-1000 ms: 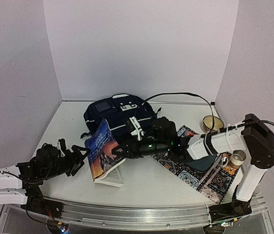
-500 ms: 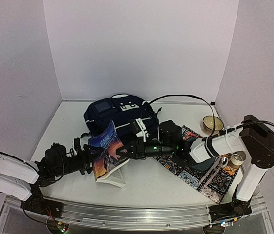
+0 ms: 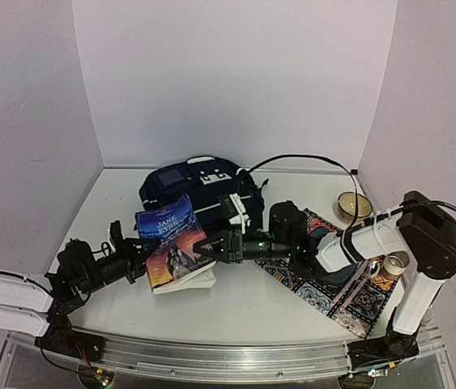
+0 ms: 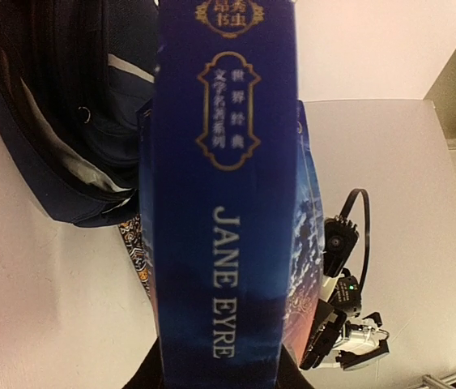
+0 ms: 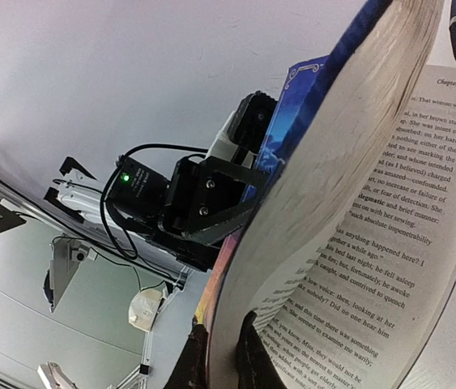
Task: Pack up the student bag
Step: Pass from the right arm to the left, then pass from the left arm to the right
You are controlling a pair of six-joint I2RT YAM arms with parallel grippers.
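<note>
The student bag (image 3: pixel 199 188), dark navy with white trim, lies at the back middle of the table; in the left wrist view the student bag (image 4: pixel 57 105) fills the upper left. In front of it a blue "Jane Eyre" book (image 3: pixel 175 243) is held tilted, cover up, between both grippers. My left gripper (image 3: pixel 140 259) grips its spine; the spine (image 4: pixel 223 203) fills that wrist view, with the left gripper (image 4: pixel 219 377) closed on both sides of it. My right gripper (image 3: pixel 213 247) pinches the cover and a block of pages; the right gripper (image 5: pixel 226 365) shows the open pages (image 5: pixel 389 267) beside it.
A patterned mat (image 3: pixel 333 285) lies at the right under the right arm. A bowl (image 3: pixel 353 204) stands at the back right and a tape roll (image 3: pixel 394 263) by the right arm's post. A black cable (image 3: pixel 308 160) arcs above the right arm.
My left gripper has reached the book's spine and closed on it. The book has swung from steeply on edge to cover-up. The right gripper keeps its hold.
</note>
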